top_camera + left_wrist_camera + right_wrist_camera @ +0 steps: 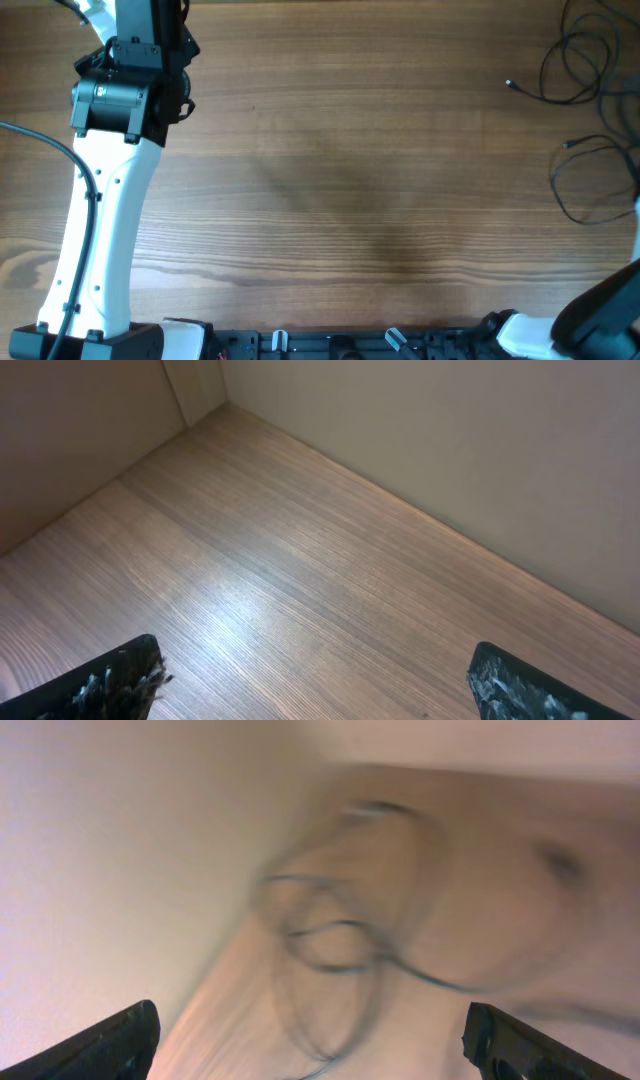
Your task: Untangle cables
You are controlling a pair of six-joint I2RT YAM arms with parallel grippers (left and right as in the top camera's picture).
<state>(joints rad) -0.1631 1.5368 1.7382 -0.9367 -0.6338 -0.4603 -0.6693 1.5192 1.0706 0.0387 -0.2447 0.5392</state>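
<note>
**Overhead view.** The wooden surface (pixel 330 200) fills the whole field. The cables (pixel 585 55), thin and dark, lie at 2 to 3 o'clock against the right edge. They form an upper cluster of overlapping loops with one free plug end pointing toward 9 o'clock, and below it a wider loop whose far side runs out of frame. The two groups lie near each other; whether they are joined cannot be told. The left arm (pixel 100 200), white with a black wrist, reaches from 7 o'clock up to 11 o'clock, well apart from the cables. Its pincer cannot be made out at the top edge. The right arm (pixel 600 310) shows only as a dark and white segment at 5 o'clock, below the cables.

**Left wrist view.** The left pincer (pixel 315 695) stands wide open (its fingertips (pixel 110 685) sit in the bottom corners, at 7 and 5 o'clock), with only bare wood grain between them. A pale wall (pixel 450 450) meets the surface along a line running from 11 o'clock to 3 o'clock.

**Right wrist view.** The picture is blurred. The right pincer (pixel 315 1050) is likewise spread open, its fingertips at 7 and 5 o'clock, gripping nothing. The cables (pixel 330 930) appear as smeared dark loops at centre, toward 12 o'clock from the fingertips and apart from them. Single strands cannot be told apart.
</note>
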